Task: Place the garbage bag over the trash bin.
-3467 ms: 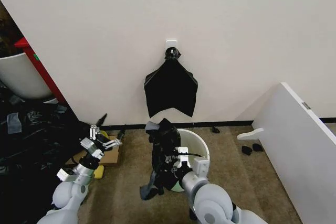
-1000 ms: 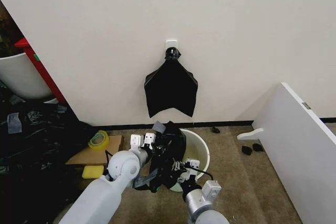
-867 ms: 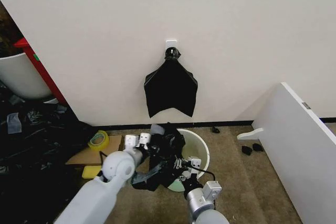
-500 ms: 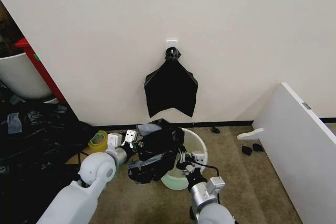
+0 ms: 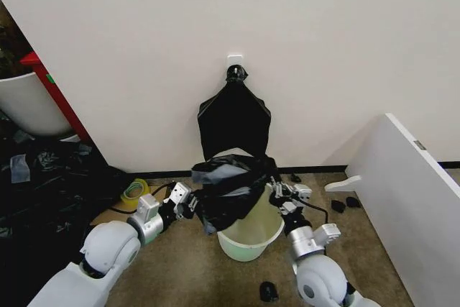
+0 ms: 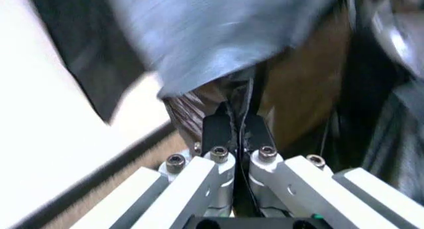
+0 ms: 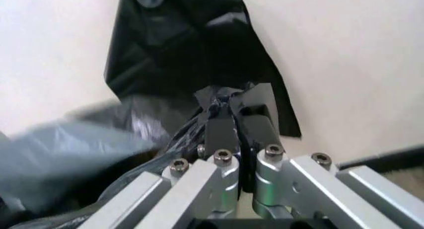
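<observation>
Left pincer [image 5: 192, 203] and right pincer [image 5: 277, 190] each clamped on an edge of the garbage bag [image 5: 230, 188], stretched between them over the trash bin [image 5: 248, 239], left wrist view, fingers [image 6: 217, 132] pinching black film, right wrist view, fingers [image 7: 220, 129] closed on bag edge

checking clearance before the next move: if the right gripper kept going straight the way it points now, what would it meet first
Most likely the black bag bunch hanging on the wall; the right gripper, shut on the garbage bag, points at it in its wrist view. How far off it hangs is unclear.
</observation>
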Controlling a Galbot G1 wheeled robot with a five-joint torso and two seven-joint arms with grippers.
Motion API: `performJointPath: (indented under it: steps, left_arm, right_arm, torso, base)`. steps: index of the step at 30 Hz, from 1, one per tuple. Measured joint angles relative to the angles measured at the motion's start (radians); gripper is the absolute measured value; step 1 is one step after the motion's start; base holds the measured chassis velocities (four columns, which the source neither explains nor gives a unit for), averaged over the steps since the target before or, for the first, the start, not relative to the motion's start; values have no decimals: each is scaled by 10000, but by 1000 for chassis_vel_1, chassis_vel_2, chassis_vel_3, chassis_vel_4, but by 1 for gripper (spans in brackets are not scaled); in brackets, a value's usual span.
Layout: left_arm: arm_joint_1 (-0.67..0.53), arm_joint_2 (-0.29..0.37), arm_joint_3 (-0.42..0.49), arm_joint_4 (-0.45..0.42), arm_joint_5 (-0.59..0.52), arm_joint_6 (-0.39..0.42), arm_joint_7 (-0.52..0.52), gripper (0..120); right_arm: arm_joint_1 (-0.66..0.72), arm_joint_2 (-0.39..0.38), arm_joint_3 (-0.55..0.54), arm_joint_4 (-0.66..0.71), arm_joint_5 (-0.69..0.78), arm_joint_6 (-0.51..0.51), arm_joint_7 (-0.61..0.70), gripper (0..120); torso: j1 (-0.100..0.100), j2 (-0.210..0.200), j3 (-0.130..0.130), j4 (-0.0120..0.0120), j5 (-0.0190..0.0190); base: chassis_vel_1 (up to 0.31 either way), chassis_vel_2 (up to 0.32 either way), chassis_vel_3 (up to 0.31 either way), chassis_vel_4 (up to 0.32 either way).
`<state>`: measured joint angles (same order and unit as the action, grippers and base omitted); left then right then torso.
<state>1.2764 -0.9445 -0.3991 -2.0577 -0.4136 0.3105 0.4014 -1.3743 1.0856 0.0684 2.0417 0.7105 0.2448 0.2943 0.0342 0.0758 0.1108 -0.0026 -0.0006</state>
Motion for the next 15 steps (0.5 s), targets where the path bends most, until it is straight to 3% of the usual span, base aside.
performJointPath:
  steps: [3, 7, 10, 15]
  left_arm:
    - [-14, -24, -204, 0, -264, -116, 25, 0]
    - [-127, -133, -1044, 44, -1775, -174, 224, 0]
    - [-139, -156, -1244, 100, -2266, -14, 257, 0]
    - [36, -307, -1088, 270, -2360, 48, 248, 0]
  right_arm:
    - [-171, 6, 5, 124, 18, -50, 69, 0]
    - [-912, 53, -31, 641, 146, -395, 569, 0]
    - [-1064, 85, -41, 661, 130, -463, 687, 0]
    - [-1152, 182, -88, 597, -95, -422, 640, 0]
  torso:
    - [0, 0, 0, 0, 0]
    - [0, 0, 0, 0, -2]
    - [0, 0, -1, 1, 1]
    - [0, 0, 0, 3, 2]
  base:
    - [0, 0, 0, 0]
    - [0, 0, 0, 0]
    - [0, 0, 0, 0]
    - [0, 0, 0, 0]
